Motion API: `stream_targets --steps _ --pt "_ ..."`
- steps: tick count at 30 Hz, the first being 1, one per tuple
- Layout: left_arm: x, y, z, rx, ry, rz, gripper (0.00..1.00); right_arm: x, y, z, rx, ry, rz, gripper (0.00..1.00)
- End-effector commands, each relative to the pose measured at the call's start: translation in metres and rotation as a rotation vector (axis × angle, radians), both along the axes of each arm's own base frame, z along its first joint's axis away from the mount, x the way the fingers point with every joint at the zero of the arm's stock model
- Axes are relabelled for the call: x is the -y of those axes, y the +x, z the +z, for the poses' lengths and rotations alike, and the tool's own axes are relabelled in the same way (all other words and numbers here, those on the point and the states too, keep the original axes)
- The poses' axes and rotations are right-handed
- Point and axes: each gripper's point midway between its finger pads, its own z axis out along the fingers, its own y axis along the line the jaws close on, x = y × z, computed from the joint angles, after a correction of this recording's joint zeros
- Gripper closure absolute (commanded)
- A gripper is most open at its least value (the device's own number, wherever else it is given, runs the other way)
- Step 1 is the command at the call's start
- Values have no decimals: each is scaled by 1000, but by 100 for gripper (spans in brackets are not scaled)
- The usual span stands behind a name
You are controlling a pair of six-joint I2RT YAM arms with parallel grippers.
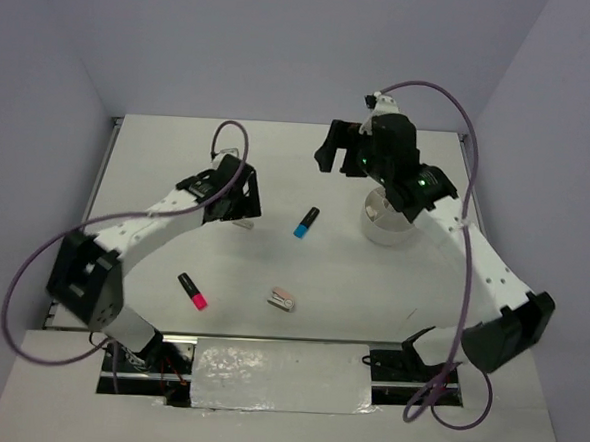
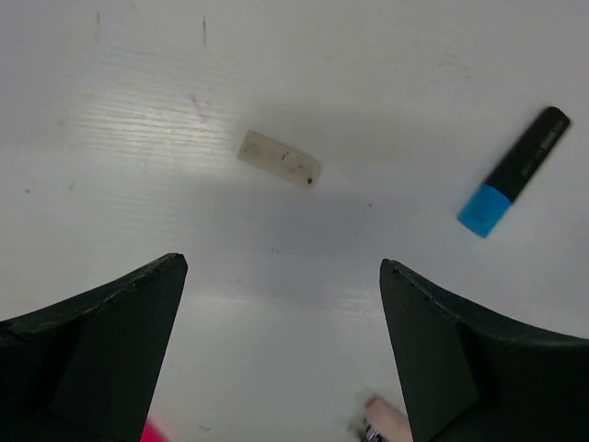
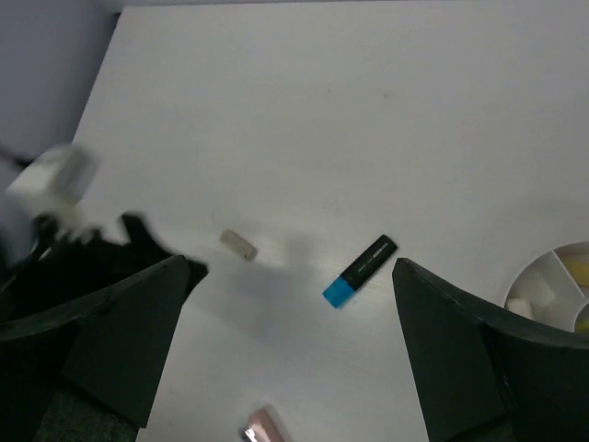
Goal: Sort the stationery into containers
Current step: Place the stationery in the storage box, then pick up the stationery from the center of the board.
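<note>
The whitish eraser (image 2: 280, 158) is noted at 12 o'clock from the nearer left jaws, spread wide and empty, its long axis running 10-to-4.

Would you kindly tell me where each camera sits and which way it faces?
Top external: above and behind the robot, looking down on the table; left arm and right arm show.
Left wrist: low over the table, looking down; open left pincer frames the eraser.
Right wrist: higher, looking down; open right pincer, tub at right edge.
Shared: all three show the blue-ended marker.
</note>
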Motion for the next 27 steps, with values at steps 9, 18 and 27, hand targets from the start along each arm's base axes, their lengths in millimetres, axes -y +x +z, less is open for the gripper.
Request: stream_targets --steps 9,18,27 --pt "1 63 -66 -140 -40 493 3 34 -91 -11 142 -89 152 1" --pt "-9 60 -79 -151 -9 628 10 25 -94 -19 118 -62 192 1" --pt "-8 54 -105 -174 -19 654 19 18 -97 -22 118 -40 227 1"
